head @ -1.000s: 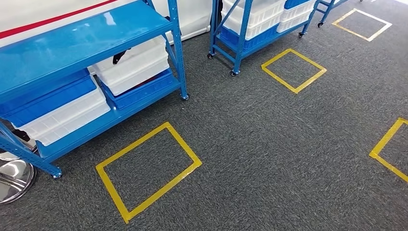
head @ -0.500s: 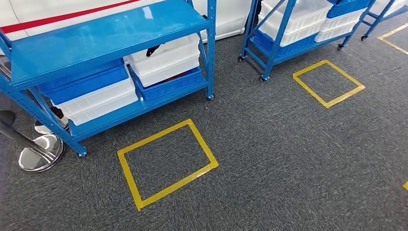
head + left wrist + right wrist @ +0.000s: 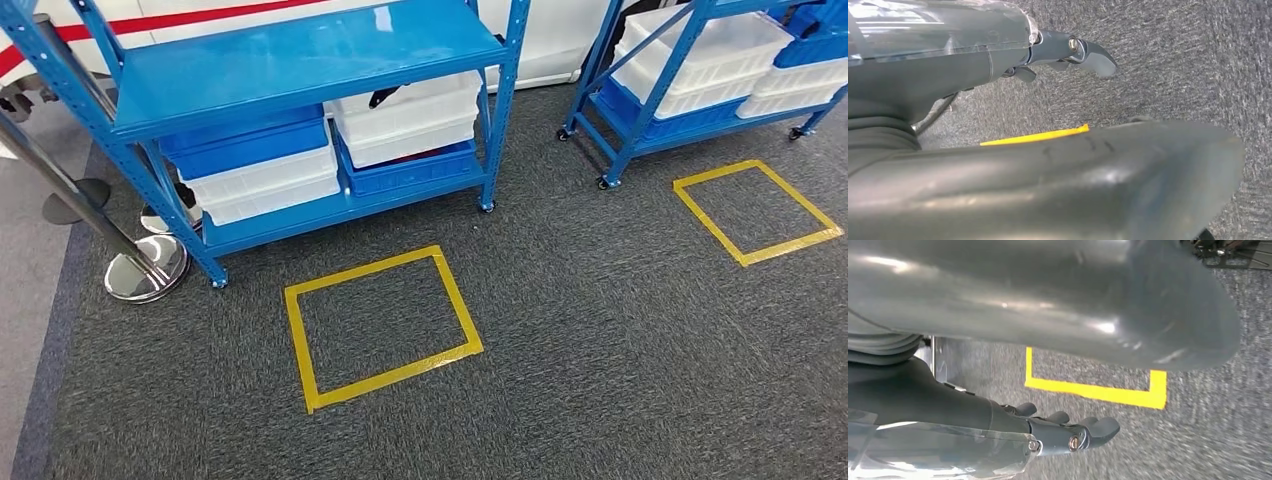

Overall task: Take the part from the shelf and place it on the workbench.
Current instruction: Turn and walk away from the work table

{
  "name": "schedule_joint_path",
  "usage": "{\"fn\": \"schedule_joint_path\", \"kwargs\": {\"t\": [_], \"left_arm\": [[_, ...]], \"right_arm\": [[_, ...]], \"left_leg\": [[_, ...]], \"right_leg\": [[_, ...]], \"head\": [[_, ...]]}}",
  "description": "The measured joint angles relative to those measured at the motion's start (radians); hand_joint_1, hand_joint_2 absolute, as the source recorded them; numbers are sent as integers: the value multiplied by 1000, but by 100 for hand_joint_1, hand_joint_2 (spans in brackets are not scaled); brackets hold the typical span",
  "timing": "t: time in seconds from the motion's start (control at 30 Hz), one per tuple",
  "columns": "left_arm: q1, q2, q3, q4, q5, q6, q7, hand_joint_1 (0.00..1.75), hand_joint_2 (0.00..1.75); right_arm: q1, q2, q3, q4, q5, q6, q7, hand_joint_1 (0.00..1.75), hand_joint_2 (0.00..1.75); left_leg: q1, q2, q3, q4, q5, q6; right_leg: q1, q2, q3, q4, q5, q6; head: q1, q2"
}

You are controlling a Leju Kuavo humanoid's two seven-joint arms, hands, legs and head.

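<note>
A dark part is lying in a white bin on the blue shelf. Open carpet is stretching before it, around a yellow taped square. The left hand and right hand are hanging empty, fingers loosely apart.

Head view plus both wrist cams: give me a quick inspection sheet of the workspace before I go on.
Surface: grey carpet with yellow tape squares; workbench nothing seen.
Job's things: near blue shelf holds white bins and blue bins; a dark item lies on one white bin, too small to identify.
Clutter: nothing seen.
Hands: left hand and right hand hang over the carpet, holding nothing.
Cables: nothing seen.
Surroundings: second shelf to the right; chrome post base at the left.
</note>
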Motion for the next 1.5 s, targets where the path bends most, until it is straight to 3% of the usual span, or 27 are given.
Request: {"fn": "schedule_joint_path", "kwargs": {"t": [0.1, 0.17, 0.23, 0.3, 0.33, 0.37, 0.43, 0.47, 0.5, 0.57, 0.6, 0.67, 0.73, 0.8, 0.83, 0.87, 0.93, 0.97, 1.03, 1.13, 1.2, 1.23, 1.3, 1.37, 1.4, 1.43, 1.5], "left_arm": [[2, 0, 0, 0, 0, 3, 4, 0, 0], [2, 0, 0, 1, 1, 4, 7, 0, 0], [-1, 0, 0, 1, 1, 4, 8, 0, 0], [-3, 0, 0, 1, 1, 5, 9, 0, 0], [-2, 0, 0, 1, 1, 5, 10, 0, 0], [-2, 0, 0, 2, 1, 6, 12, 0, 0], [-2, 0, 0, 2, 2, 5, 16, 0, 0], [-2, 0, 0, 2, 3, 4, 17, 0, 0], [-2, -1, 0, 2, 4, 4, 17, 0, 0], [-1, -1, 1, 3, 5, 3, 17, 0, 0], [1, 0, 2, 3, 5, 2, 17, 0, 0], [0, 0, 2, 3, 4, 1, 16, 0, 0], [-4, 0, 2, 3, 3, -1, 15, 0, 0], [-6, 0, 2, 4, 2, -2, 15, 0, 0], [-4, 0, 2, 4, 2, -2, 15, 0, 0], [-3, 0, 2, 4, 1, -2, 15, 0, 0], [0, 0, 2, 4, 0, -2, 15, 0, 0], [0, 1, 2, 4, -1, -2, 15, 0, 0], [0, 1, 2, 5, -4, -3, 14, 0, 0], [2, 1, 2, 5, -8, -5, 13, 0, 0], [2, 0, 2, 6, -9, -9, 13, 0, 0], [1, -1, 2, 6, -9, -12, 12, 0, 0], [-1, -1, 2, 6, -10, -15, 13, 0, 0], [0, -2, 2, 6, -10, -16, 13, 0, 0], [3, -3, 2, 7, -11, -17, 13, 0, 0], [5, -4, 2, 7, -12, -18, 13, 0, 0], [7, -4, 2, 8, -16, -22, 11, 0, 0]], "right_arm": [[-5, -1, 0, -1, 4, 0, 0, 0, 0], [-7, -2, 0, -2, 5, 1, 1, 0, 0], [-5, -3, 0, -2, 5, 1, 2, 0, 0], [-3, -4, 0, -2, 5, 1, 2, 0, 0], [-2, -4, 0, -2, 5, 1, 2, 0, 0], [-1, -5, 0, -2, 6, 1, 2, 0, 0], [0, -7, 0, -1, 11, 0, 3, 0, 0], [0, -8, 0, -1, 12, -1, 3, 0, 0], [-2, -8, -1, -1, 10, -2, 2, 0, 0], [-8, -9, -6, -1, 0, -3, 1, 0, 0], [-11, -8, -9, -2, -6, -2, 0, 0, 0], [-10, -8, -13, -2, -10, 0, 0, 0, 0], [-3, -8, -16, -2, -13, 3, 0, 0, 0], [1, -9, -21, -2, -15, 7, -1, 0, 0], [2, -9, -23, -2, -16, 10, -1, 0, 0], [2, -9, -24, -2, -17, 12, -1, 0, 0], [3, -9, -26, -2, -17, 14, -2, 0, 0], [3, -8, -26, -2, -18, 15, -2, 0, 0], [3, -7, -27, -2, -19, 16, -3, 0, 0], [-1, -7, -28, -2, -21, 18, -6, 0, 0], [-3, -7, -28, -2, -22, 19, -7, 0, 0], [-3, -7, -28, -2, -22, 20, -7, 0, 0], [-2, -6, -28, -2, -22, 20, -8, 0, 0], [2, -6, -28, -2, -22, 22, -7, 0, 0], [5, -6, -28, -2, -22, 23, -7, 0, 0], [10, -6, -28, -2, -22, 24, -7, 0, 0], [17, -6, -29, 1, -22, 28, -6, 0, 0]], "left_leg": [[1, -30, -1, -8, 9, 13], [7, -53, 1, -18, 20, 24], [9, -74, -2, -19, 26, 30], [8, -99, -6, -19, 28, 31], [8, -113, -5, -18, 28, 31], [8, -128, -4, -17, 29, 30], [8, -152, -2, -14, 26, 26], [6, -161, -4, -10, 24, 22], [5, -167, -7, -8, 21, 17], [4, -177, -13, -6, 17, 4], [5, -177, -14, -5, 14, -3], [5, -142, -29, 33, -6, -13], [7, -97, -88, 149, -54, -21], [10, -83, -162, 274, -91, -25], [11, -81, -181, 295, -83, -25], [10, -81, -179, 276, -54, -21], [4, -78, -131, 152, 29, -4], [-1, -74, -103, 90, 53, 7], [-12, -68, -72, 28, 55, 24], [-11, -74, -35, -7, 39, 38], [-4, -77, 6, -33, 33, 43], [-2, -78, 21, -40, 25, 44], [3, -81, 45, -43, 5, 43], [8, -88, 79, -43, -22, 36], [11, -91, 98, -43, -38, 30], [14, -94, 117, -43, -54, 24], [14, -95, 145, -37, -90, 11]], "right_leg": [[-2, -14, 8, 0, -4, 17], [-6, 31, -7, 44, -39, 29], [-10, 91, -63, 162, -106, 33], [-11, 107, -116, 269, -142, 33], [-11, 110, -124, 280, -132, 31], [-11, 114, -114, 252, -102, 29], [-12, 135, -61, 123, -24, 22], [-13, 147, -37, 63, 1, 19], [-12, 157, -24, 25, 12, 16], [-9, 159, -19, 5, 9, 9], [-10, 156, -17, 4, 8, 3], [-13, 144, -7, -1, 4, -10], [-10, 131, 4, -3, -4, -20], [-6, 119, 15, -3, -16, -23], [-3, 116, 23, -3, -23, -23], [-2, 113, 33, -3, -31, -23], [1, 107, 58, -4, -49, -22], [2, 104, 67, -5, -58, -19], [0, 100, 81, -8, -68, -8], [-1, 97, 89, 17, -53, 14], [-2, 103, 40, 104, -47, 23], [-4, 108, -4, 166, -59, 26], [-11, 112, -95, 258, -113, 35], [-18, 113, -145, 258, -148, 44], [-22, 112, -153, 221, -133, 49], [-25, 112, -154, 170, -89, 52], [-28, 108, -154, 73, 42, 52]], "head": [[0, 0], [0, 0], [0, 0], [0, 0], [0, 0], [0, 0], [0, 0], [0, 0], [0, 0], [0, 0], [0, 0], [0, 0], [-1, 0], [-1, 0], [-1, 0], [-1, 0], [-1, 0], [-1, 0], [-1, 0], [-1, 0], [-1, 0], [0, 0], [0, 0], [0, 0], [0, 0], [0, 0], [0, 0]]}}
